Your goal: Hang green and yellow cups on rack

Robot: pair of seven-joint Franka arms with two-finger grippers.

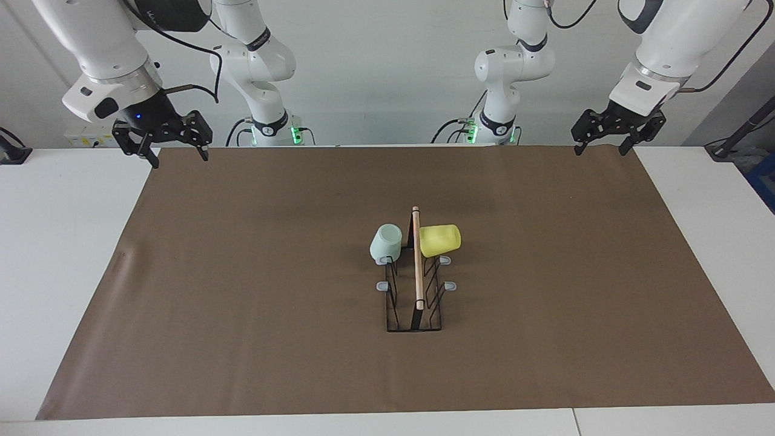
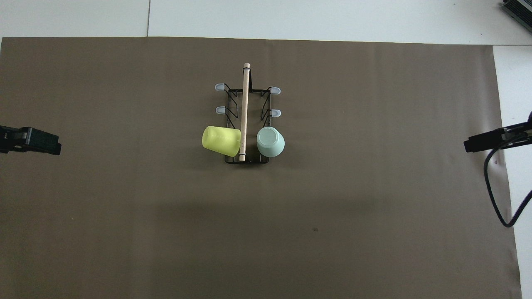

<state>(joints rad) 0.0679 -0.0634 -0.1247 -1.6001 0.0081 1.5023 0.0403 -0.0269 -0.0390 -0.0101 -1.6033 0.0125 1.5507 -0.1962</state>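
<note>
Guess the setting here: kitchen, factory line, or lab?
Most likely a robotics lab bench. Two white arms are mounted at a plain white table covered by a brown paper sheet, and the only props are a small rack with a green cup and yellow cup.
</note>
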